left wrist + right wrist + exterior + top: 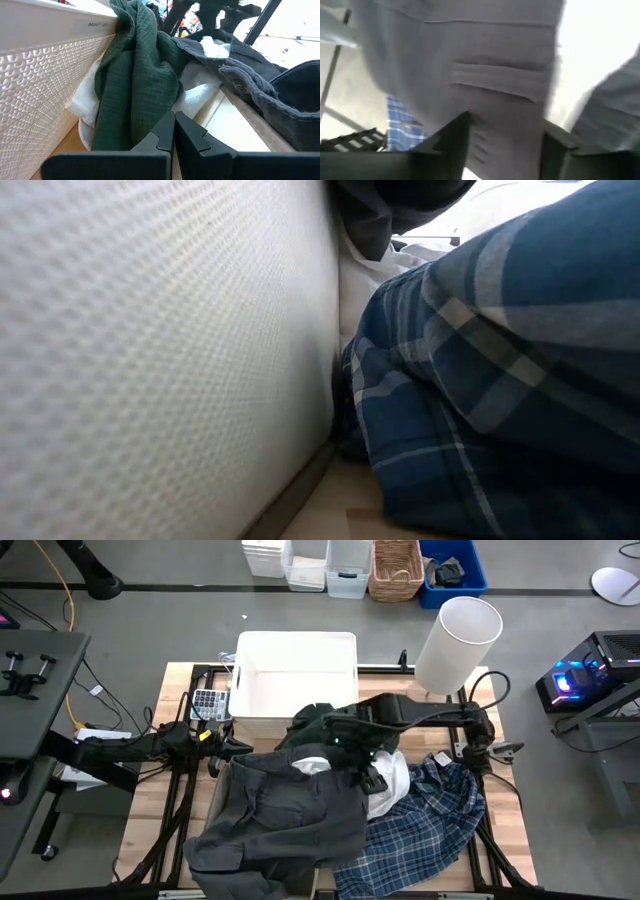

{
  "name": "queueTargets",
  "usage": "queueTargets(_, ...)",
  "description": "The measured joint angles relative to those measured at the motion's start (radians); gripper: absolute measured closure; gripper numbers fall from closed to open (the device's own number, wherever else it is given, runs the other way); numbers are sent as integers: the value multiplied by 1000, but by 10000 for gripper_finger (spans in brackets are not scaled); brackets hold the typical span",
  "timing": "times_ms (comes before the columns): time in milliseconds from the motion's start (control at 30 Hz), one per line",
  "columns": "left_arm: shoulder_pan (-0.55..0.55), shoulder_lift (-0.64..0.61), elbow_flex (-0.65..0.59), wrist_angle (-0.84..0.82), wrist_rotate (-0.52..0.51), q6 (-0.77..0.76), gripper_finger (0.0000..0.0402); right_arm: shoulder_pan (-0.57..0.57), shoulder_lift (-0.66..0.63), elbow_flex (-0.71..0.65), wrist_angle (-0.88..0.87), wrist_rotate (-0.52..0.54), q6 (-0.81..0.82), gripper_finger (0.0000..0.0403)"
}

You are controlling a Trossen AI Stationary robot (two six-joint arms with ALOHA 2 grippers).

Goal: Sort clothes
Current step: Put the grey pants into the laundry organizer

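A dark grey garment (285,815) lies spread over a beige box (214,802) at the table's near middle. A blue-and-white plaid shirt (425,825) lies to its right and fills the right part of the low view (500,380). A white garment (395,785) lies between them. A dark green garment (135,75) hangs over the white bin's near rim (320,720). My right gripper (372,778) is open low over the pile, a band of grey cloth (505,100) between its fingers. My left gripper (174,135) is shut and empty, just left of the green garment (240,748). My right gripper comes at the grey garment from above, one finger (455,140) on each side of a band of grey cloth. I cannot tell whether the fingers touch it.
The white bin (297,680) stands at the table's far middle; its patterned wall (35,85) is close beside my left gripper. A tall white cylinder (455,645) stands at the far right. A calculator-like device (206,703) lies left of the bin.
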Motion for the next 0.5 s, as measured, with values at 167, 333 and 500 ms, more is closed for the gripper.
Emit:
queueTargets(167, 0, 0, 0, 0, 0, 0, 401, 59, 9, 22, 107, -157, 100, 385)
queueTargets(333, 0, 0, 0, 0, 0, 0, 401, 138, -19, 115, 594, -186, 246, 398)
queueTargets(500, 0, 3, -1, -1, 0, 0, 401, 179, -14, 84, 1207, -125, 321, 400)
